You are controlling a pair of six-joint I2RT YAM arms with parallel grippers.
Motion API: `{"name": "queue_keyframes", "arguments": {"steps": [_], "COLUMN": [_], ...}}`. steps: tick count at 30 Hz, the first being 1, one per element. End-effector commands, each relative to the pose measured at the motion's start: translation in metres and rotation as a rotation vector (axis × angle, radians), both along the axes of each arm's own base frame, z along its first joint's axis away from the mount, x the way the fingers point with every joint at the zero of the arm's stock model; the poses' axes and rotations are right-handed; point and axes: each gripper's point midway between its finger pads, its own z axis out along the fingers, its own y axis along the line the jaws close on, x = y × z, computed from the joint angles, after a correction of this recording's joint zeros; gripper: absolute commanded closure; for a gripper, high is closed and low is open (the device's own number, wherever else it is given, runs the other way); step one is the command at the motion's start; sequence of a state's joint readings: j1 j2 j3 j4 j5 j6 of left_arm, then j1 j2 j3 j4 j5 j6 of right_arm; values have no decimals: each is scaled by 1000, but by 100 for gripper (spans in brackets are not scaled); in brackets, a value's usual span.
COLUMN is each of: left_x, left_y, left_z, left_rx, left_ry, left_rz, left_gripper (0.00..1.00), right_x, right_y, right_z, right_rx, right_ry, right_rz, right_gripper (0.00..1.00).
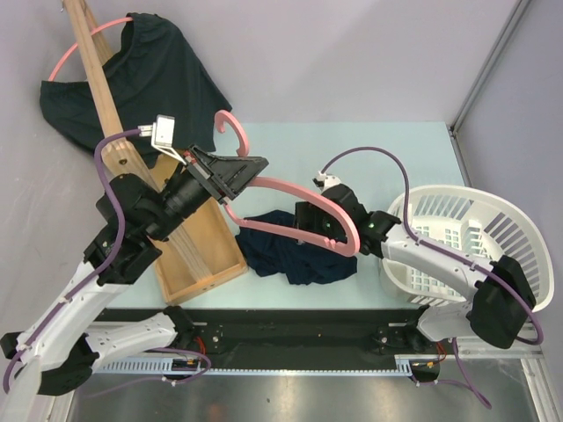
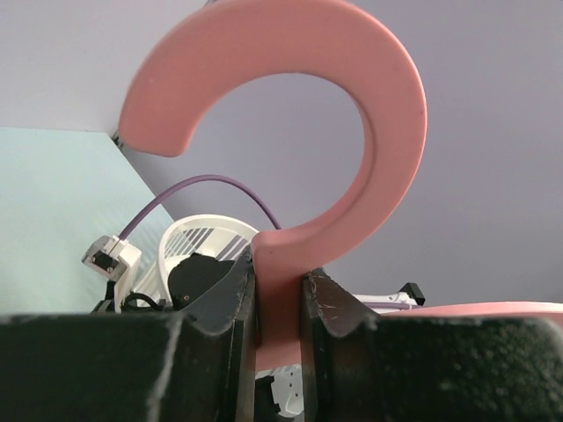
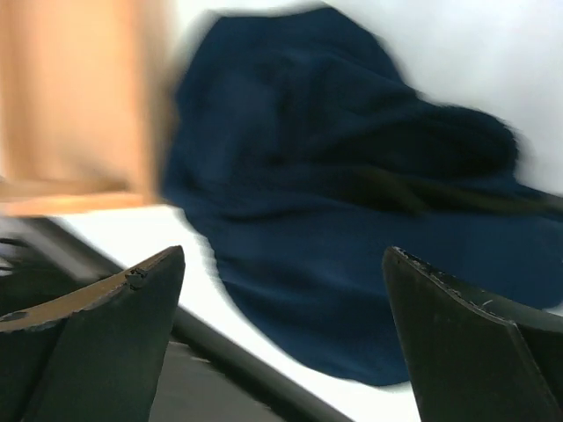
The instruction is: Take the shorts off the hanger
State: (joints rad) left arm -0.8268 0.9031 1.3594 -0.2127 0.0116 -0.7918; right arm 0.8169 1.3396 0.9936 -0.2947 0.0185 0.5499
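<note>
Top view: my left gripper [image 1: 230, 174] clamps the neck of a pink hanger [image 1: 295, 189] at centre frame. It holds the hanger raised and bare, so the cloth can fall away. The navy shorts [image 1: 295, 255] lie crumpled on the table [image 1: 405, 149] just below it, off the hanger. My right gripper [image 1: 306, 220] hovers over them, jaws spread wide, holding nothing. At upper left, the dark green shorts [image 1: 149, 79] hang on a second hanger [image 1: 66, 57] beside a wooden tray [image 1: 189, 255]; I judge those come next. A white basket [image 1: 475, 246] sits at lower right.

Left wrist view: the jaws pinch the hanger's stem, with the hook arching above.

Right wrist view: blurred; both fingers [image 3: 97, 325] stand far apart above the navy cloth.
</note>
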Motion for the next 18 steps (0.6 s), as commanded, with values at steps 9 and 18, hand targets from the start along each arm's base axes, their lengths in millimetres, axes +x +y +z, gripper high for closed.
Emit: {"name": "queue_keyframes", "arguments": {"steps": [9,18], "left_x": [-6,-10], "left_y": [4,7], "left_z": [6,6], "left_rx": [-1,1], "left_ry": [-55,-55], "left_rz": [-11,-14], "left_gripper": [100,100], "right_x": [-41,-27], "right_y": [-6,35], "right_z": [-21,-61], "right_rx": [-310,-455], "right_ry": [-169,-345], "right_rz": [258,251], "right_gripper": [0,0]}}
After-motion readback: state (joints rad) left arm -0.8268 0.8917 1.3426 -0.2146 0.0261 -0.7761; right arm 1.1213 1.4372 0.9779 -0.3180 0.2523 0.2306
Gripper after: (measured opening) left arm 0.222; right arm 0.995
